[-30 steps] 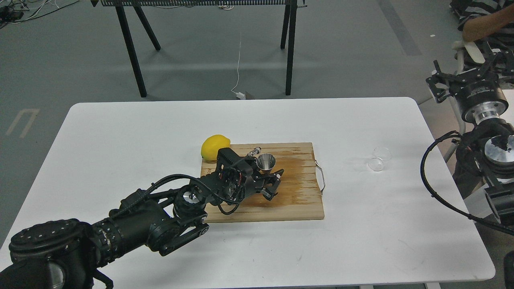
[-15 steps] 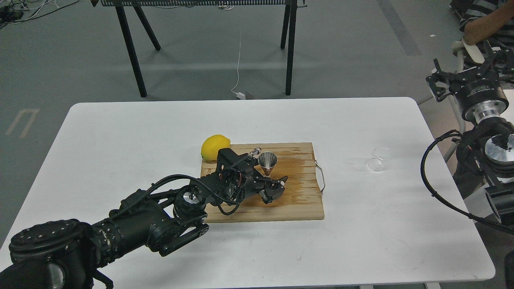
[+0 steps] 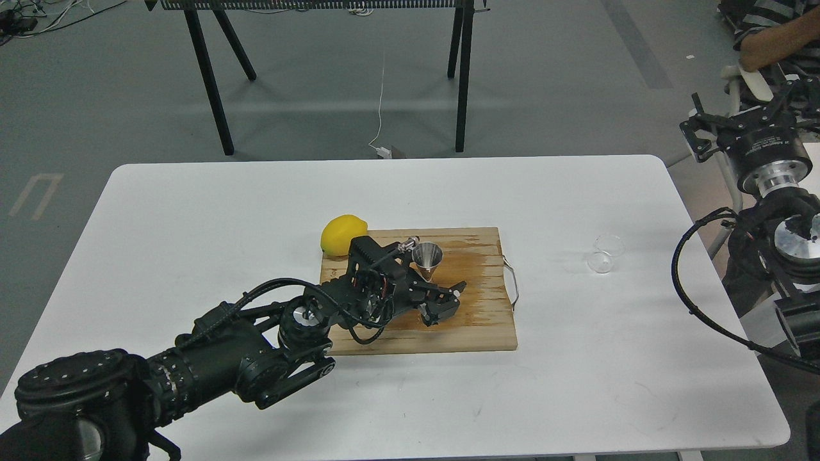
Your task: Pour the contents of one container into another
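Note:
The steel jigger [image 3: 427, 257] stands upright on the wooden cutting board [image 3: 487, 320], its lower cone partly hidden behind my left arm. My left gripper [image 3: 448, 301] lies low over the board, open, with the jigger between its fingers. The small clear cup [image 3: 605, 253] rests on the white table [image 3: 192, 211] far to the right, away from both grippers. My right gripper [image 3: 705, 131] hangs off the table's right edge, above table level; its fingers are spread wide open.
A yellow lemon [image 3: 343, 234] sits at the board's back left corner, right behind my left wrist. A metal handle [image 3: 514, 282] sticks out of the board's right side. Black table legs [image 3: 461, 77] stand on the floor beyond.
My left gripper has opened wider, almost without shifting from its place. The jigger, cup and right arm have hardly moved.

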Motion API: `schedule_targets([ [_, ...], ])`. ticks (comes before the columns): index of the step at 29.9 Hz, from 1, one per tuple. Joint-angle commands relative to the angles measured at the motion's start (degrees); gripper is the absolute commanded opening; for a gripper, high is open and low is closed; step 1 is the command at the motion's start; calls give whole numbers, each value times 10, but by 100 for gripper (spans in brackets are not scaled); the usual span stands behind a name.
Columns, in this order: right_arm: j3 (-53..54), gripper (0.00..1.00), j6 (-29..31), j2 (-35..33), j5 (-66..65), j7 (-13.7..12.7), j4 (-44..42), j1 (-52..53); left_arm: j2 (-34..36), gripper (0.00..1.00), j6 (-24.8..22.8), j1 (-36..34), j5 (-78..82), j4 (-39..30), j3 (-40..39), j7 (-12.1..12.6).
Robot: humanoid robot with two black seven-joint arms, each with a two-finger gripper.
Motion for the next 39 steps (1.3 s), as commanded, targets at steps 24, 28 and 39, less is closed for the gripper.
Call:
schedule_targets([
  [24,-1,100,0,-5,0,0,-1,1,36,97,31,20,0,-26,-17,-12],
  [28,-1,100,0,-5,0,0,0,1,47,97,33,20,0,-27,-18,-12],
  [39,-1,100,0,-11,0,0,-1,1,128,98,47,51,0,-95,-21,-12],
])
